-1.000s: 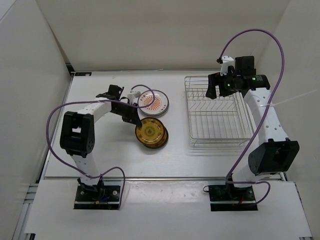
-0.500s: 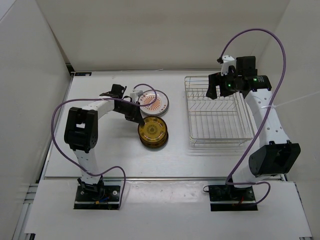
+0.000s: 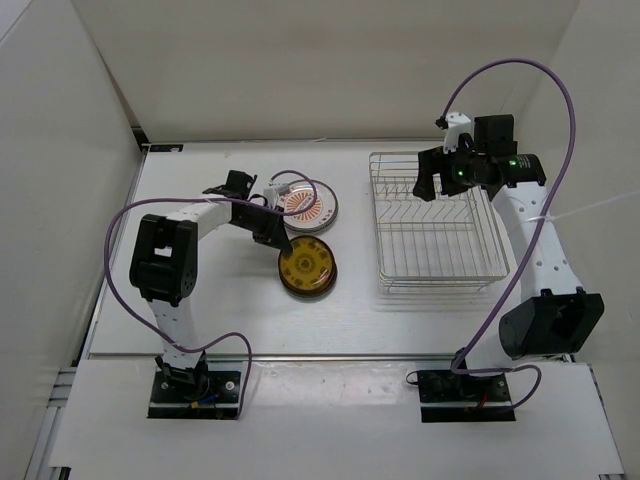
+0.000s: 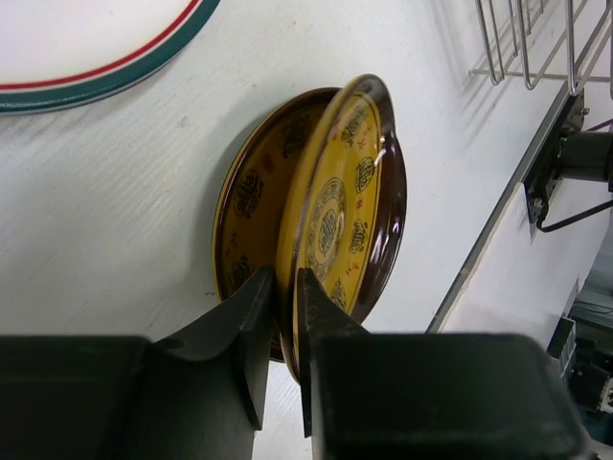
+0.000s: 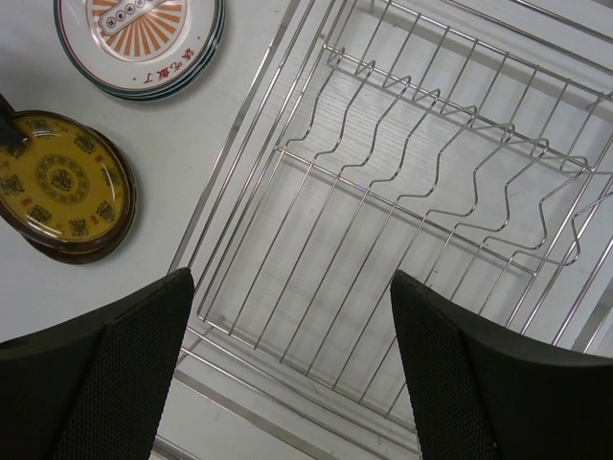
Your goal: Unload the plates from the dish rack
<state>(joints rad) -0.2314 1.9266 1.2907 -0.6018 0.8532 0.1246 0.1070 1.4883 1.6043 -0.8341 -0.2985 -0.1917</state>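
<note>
My left gripper (image 3: 272,238) (image 4: 284,283) is just opening around the rim of a golden-yellow plate with a brown edge (image 4: 335,211) (image 3: 305,266). That plate is tilted just over a second matching plate (image 4: 244,196) lying on the table. Both show in the right wrist view (image 5: 62,182). An orange-centred white plate (image 3: 306,205) (image 5: 144,29) tops a small stack behind them. The chrome dish rack (image 3: 440,280) (image 5: 233,144) holds no plates. My right gripper (image 3: 428,180) (image 5: 290,278) is open and empty, above the rack's far left part.
The stack's teal and red rim (image 4: 96,57) lies close behind the tilted plate. The rack's corner (image 4: 522,48) is to the right of it. White walls enclose the table on the left, back and right. The table's near edge runs in front of the plates.
My left gripper has carried the yellow plate a little right and down onto the matching plate, its tilt lessening. The right gripper has barely moved over the rack.
</note>
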